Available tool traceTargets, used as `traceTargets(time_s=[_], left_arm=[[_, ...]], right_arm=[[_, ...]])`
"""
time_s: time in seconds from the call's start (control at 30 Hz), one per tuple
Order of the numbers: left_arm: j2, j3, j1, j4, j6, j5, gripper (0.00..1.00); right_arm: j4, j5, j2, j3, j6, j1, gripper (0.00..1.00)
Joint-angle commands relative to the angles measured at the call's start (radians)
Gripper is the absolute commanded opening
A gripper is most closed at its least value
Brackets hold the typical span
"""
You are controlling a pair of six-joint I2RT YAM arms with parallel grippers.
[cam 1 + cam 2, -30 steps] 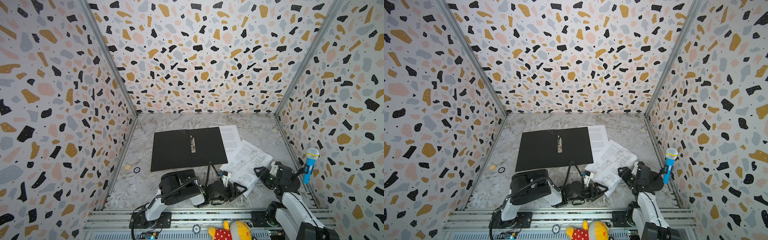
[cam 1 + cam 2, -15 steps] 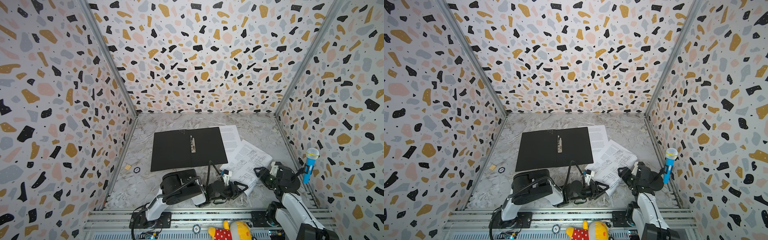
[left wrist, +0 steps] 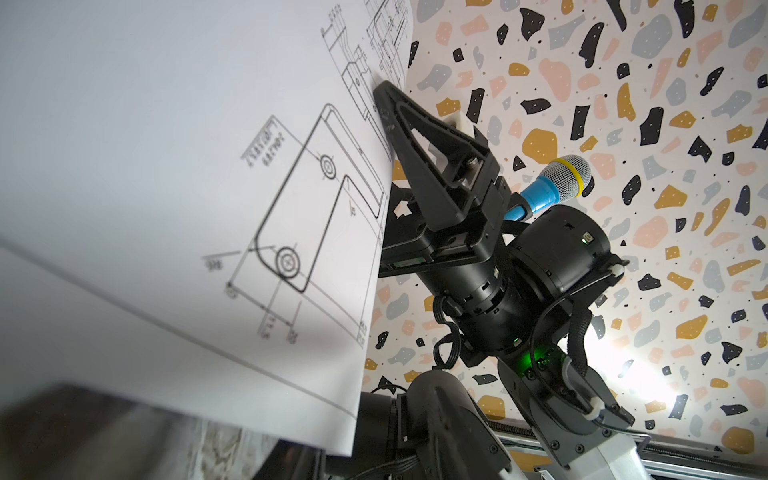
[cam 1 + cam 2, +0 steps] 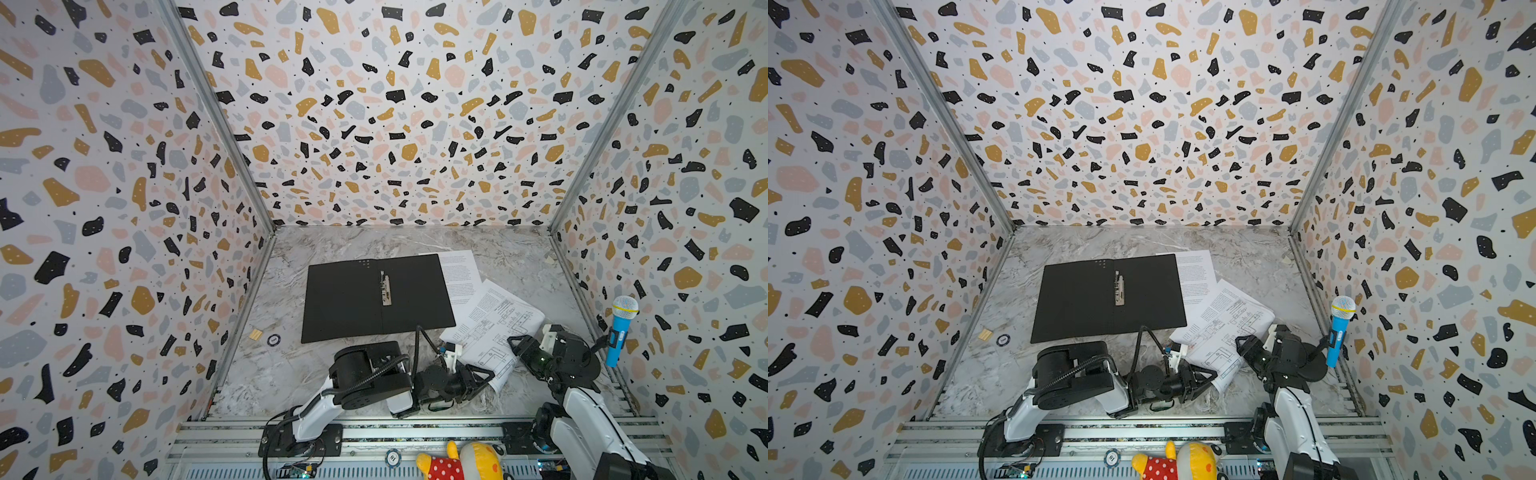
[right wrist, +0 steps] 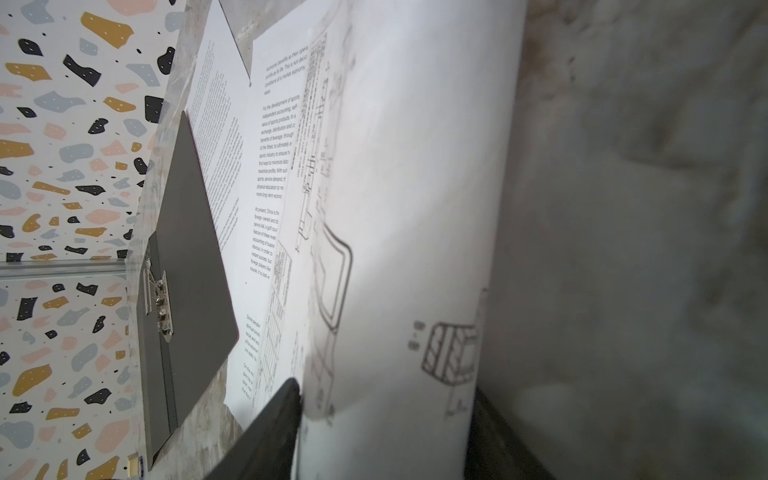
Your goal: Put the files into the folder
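Lying open, black folder (image 4: 345, 299); drawing sheet (image 4: 494, 324) bowed.

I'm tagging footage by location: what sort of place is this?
Probably a robot test booth, not an office. Patterned panel walls box in a marble-look tabletop, and the left arm and right arm are bolted to an aluminium rail along its front.

Foreground: bowed white paper sheet with black line drawings (image 5: 395, 199)
Beyond: white printed-text sheets (image 5: 270, 137); open black folder with metal clip (image 5: 195, 249)
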Motion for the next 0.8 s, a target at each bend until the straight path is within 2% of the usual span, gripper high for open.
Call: traceTargets(time_s=[0.0,0.2,0.53,0.67,0.77], left_arm=[[-0.001,-0.011,-0.006,0.089,-0.008,-0.031,0.36],[0.011,-0.011,-0.007,0.106,-0.017,-0.038,0.20],[0.032,-0.008,-0.007,0.152,-0.027,-0.039,0.07],[0.042,-0.004,-0.007,0.172,-0.033,-0.039,0.04],[0.038,-0.002,-0.007,0.184,-0.038,-0.042,0.03]], right_arm=[[-0.079,0.010,-0.013,-0.013,0.003,-0.004,0.61],[-0.092,0.010,-0.026,-0.007,0.003,-0.004,0.62],[-0.106,0.010,-0.038,0.005,0.003,-0.004,0.65],[-0.129,0.010,-0.050,0.024,-0.003,-0.004,0.70],[-0.158,0.006,-0.065,0.053,-0.009,-0.004,0.79]])
